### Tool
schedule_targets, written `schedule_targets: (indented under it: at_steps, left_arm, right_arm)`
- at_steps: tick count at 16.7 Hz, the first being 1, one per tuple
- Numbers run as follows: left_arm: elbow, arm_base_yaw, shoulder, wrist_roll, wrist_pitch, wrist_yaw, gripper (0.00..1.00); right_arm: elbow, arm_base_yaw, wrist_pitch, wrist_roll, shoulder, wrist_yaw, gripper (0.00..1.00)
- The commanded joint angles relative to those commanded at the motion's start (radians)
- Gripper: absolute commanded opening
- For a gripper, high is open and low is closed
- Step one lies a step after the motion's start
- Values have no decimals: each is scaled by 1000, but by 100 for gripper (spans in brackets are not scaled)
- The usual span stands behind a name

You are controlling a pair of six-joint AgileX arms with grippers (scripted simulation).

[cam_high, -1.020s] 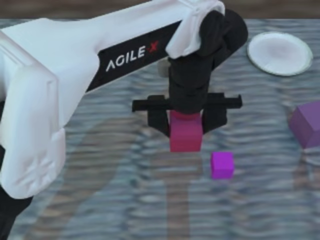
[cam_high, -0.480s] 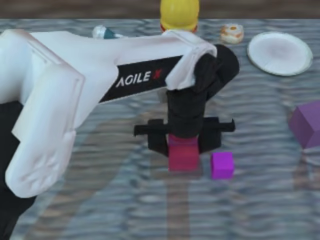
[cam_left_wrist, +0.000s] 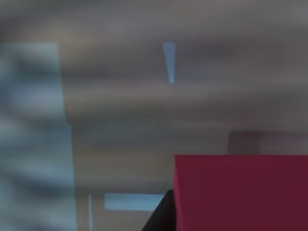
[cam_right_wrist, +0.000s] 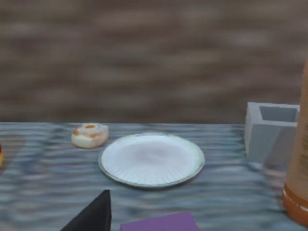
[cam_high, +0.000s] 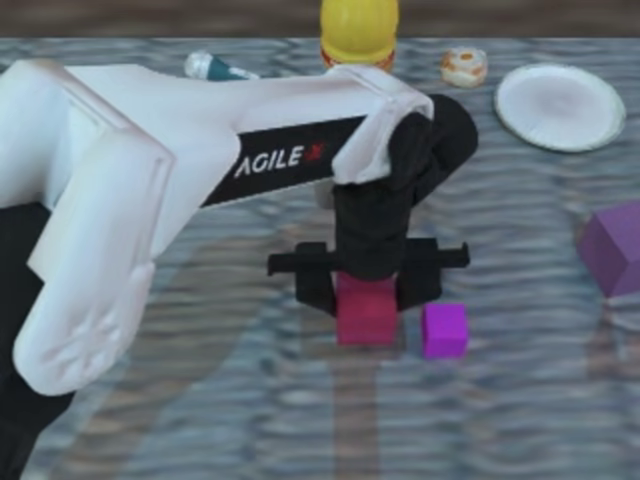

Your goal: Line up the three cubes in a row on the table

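Hidden: the left gripper [cam_high: 368, 290] covers the top of the crimson-pink cube [cam_high: 367, 318]; the purple cube [cam_high: 612, 248] is cut off at the table's [cam_high: 200, 400] right edge.
Jaws: left clenched on the crimson-pink cube, which sits mid-table; right cannot be told.
Neighbours: magenta cube [cam_high: 445, 330] just right of the crimson-pink one.
Far edge: white plate [cam_high: 560, 106], yellow object [cam_high: 359, 28], pastry [cam_high: 464, 66].

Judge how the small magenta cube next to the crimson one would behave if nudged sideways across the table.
The magenta cube has flat faces and sharp edges, so it would probably slide, not roll. It looks solid and stiff, unlikely to deform. The rippled table cover may drag at it, so a high push might tip it.
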Motion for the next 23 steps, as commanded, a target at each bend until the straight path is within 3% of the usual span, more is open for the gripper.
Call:
schedule_targets:
  at_steps: [9, 19, 23]
  left_arm:
    - [0, 0, 0, 0, 0, 0, 98]
    - [4, 2, 0, 0, -4, 0, 100]
    - [98, 12, -18, -6, -122, -3, 100]
  right_arm:
    - [0, 0, 0, 0, 0, 0, 100]
    - [0, 0, 0, 0, 0, 0, 100]
    - [0, 0, 0, 0, 0, 0, 100]
